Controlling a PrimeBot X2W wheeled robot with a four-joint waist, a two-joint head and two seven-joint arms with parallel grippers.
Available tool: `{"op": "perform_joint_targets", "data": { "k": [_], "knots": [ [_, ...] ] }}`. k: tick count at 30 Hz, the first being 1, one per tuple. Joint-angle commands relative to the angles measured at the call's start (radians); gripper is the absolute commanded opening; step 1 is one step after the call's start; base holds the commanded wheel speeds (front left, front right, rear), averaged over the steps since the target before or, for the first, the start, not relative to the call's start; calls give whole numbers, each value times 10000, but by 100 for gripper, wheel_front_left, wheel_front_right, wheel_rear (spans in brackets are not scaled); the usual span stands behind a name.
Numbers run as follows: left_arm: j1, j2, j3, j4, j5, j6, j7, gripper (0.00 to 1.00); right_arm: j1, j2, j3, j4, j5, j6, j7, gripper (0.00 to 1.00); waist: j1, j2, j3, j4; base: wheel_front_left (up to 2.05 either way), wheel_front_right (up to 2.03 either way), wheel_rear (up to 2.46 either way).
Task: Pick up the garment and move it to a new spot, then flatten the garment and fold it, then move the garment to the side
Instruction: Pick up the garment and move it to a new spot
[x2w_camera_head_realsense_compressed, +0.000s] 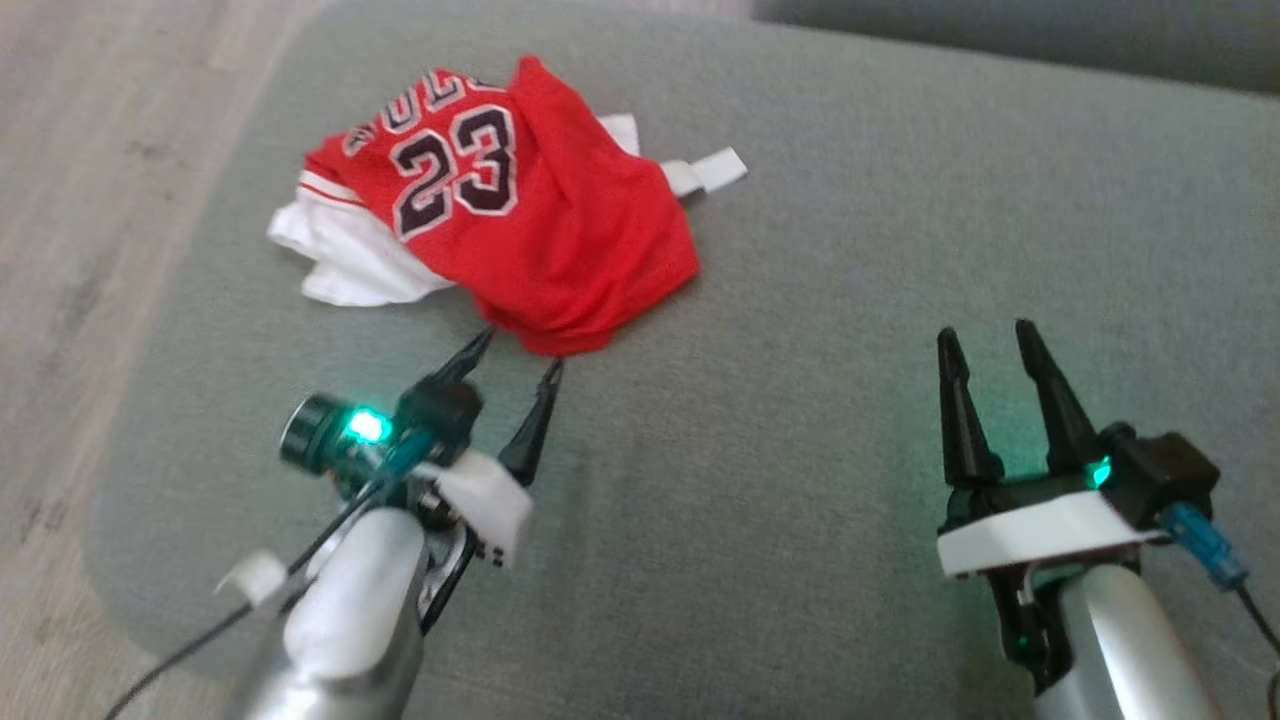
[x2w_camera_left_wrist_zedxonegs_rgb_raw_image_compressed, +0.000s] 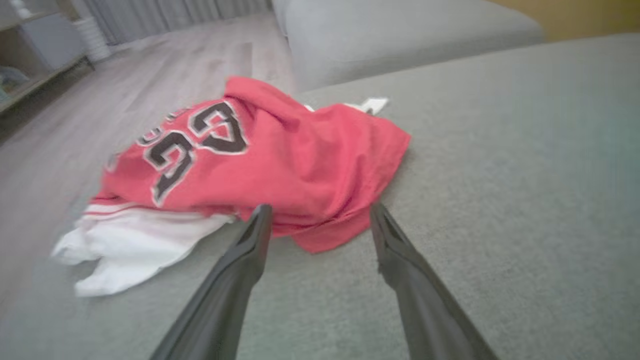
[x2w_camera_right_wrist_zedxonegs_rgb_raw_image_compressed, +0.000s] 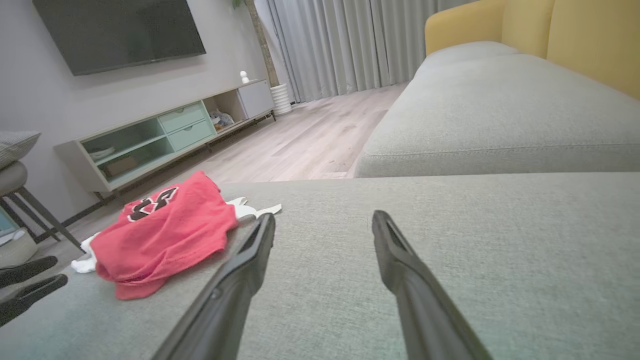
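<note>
Red 23 jersey lies crumpled on the grey sofa cushion. Left gripper, jaws apart, straddles its near hem to pinch; right gripper, jaws apart, waits well aside.

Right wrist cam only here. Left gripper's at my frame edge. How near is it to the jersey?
Observer: Head view: left gripper open, tips right at the red jersey's near hem.
Operator: Touching?
Observer: Can't tell. Left wrist view has the fingers either side of the hem's lowest fold.
Operator: Print readable?
Observer: Yes, number 23 faces up, black with white edging.
</note>
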Motion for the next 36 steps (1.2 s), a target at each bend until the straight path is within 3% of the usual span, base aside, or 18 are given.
{"op": "perform_joint_targets", "data": {
  "k": [1,7,16,17,18,25,29,36],
  "knots": [
    [-624,296,-1,-31,-30,-52,168,100,-400,-28,222,-376,-97,35,-109,100,-2,0,549,-446,0,0,0],
    [-2065,568,-1269,957,-596,-97,630,100,-730,-28,297,-503,-100,35,-109,100,-2,0,1161,-844,0,0,0],
    [-3297,661,-1675,2893,-785,-100,1317,100,-1073,-28,392,-573,-31,35,-109,100,-2,0,1644,-1258,0,0,0],
    [-3348,633,-1750,3040,-891,-100,1393,26,-1099,-28,387,-570,-14,35,-109,100,-2,0,1647,-1289,0,0,0],
    [-3385,622,-1872,3140,-988,-100,1420,0,-1119,-28,379,-565,3,35,-109,100,-2,0,1633,-1324,0,0,0],
    [-3462,630,-2230,2997,-1837,-100,461,0,-1012,-28,394,-386,141,35,-109,100,-2,0,1109,-1480,0,0,0],
    [-3418,429,-2235,2237,-2821,-101,-332,0,-889,-28,419,-291,256,35,-109,100,-2,0,556,-1631,0,0,0],
    [-3502,363,-2565,682,-3254,-93,-873,0,-658,-28,608,-202,555,35,-109,100,-2,0,-142,-2218,0,0,0]
  ]
}}
